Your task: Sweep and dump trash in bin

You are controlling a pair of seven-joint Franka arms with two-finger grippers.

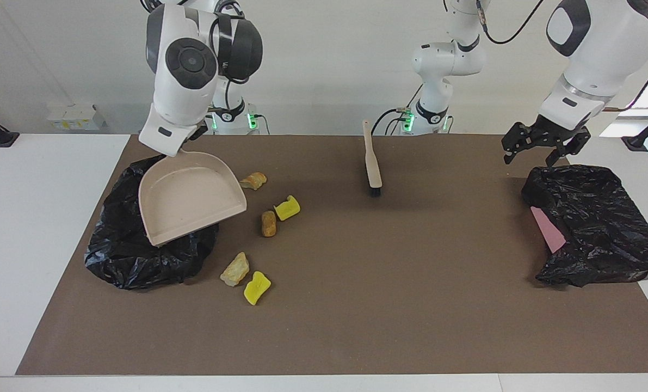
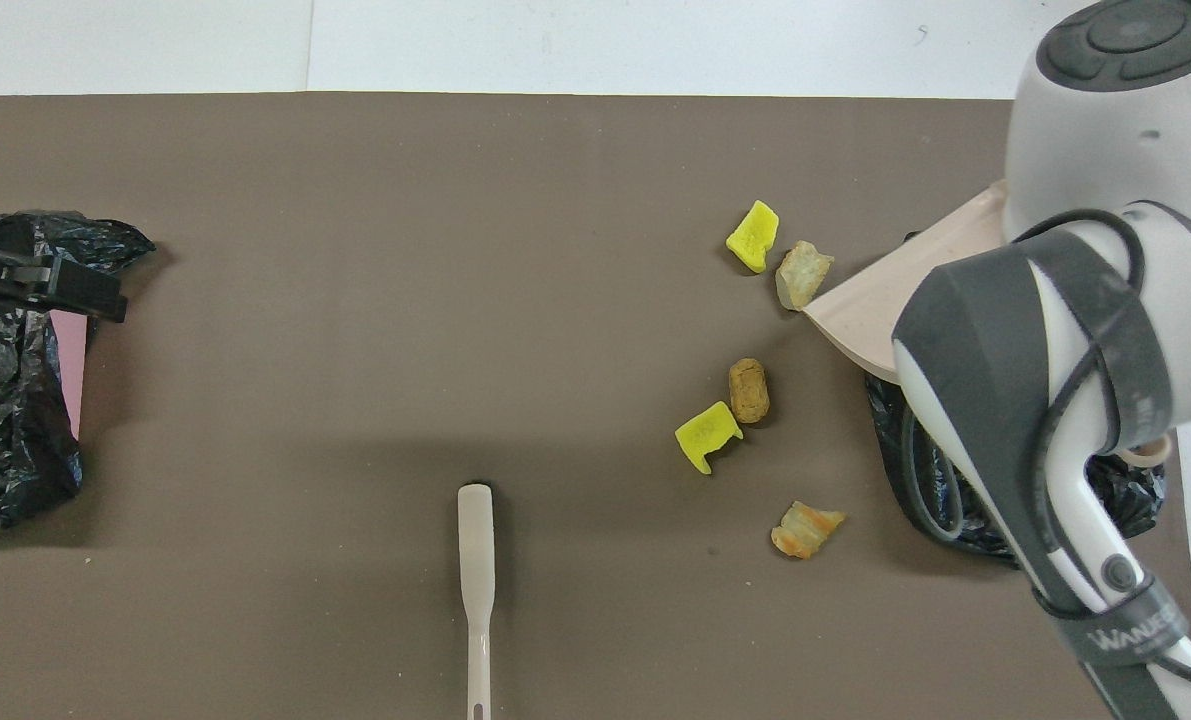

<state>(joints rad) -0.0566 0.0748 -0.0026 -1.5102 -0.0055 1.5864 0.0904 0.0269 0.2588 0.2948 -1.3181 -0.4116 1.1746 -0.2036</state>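
Spread jaws show on the left gripper (image 1: pixel 536 155) over a black bag (image 1: pixel 596 223). Right gripper (image 1: pixel 179 147) pinches the dustpan (image 1: pixel 190 198) above another bag (image 1: pixel 139 256); both views show the dustpan. Trash (image 1: pixel 269 223) lies beside it, brush (image 1: pixel 371 163) nearer the robots.

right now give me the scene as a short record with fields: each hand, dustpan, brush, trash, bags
right hand: holds the dustpan handle, over the black bag at its end
dustpan: raised, tilted, empty
left hand: open, holding nothing, over the other bag's edge
brush: lying on the mat, untouched
trash: five pieces loose on the mat beside the dustpan
black bag: partly under the dustpan
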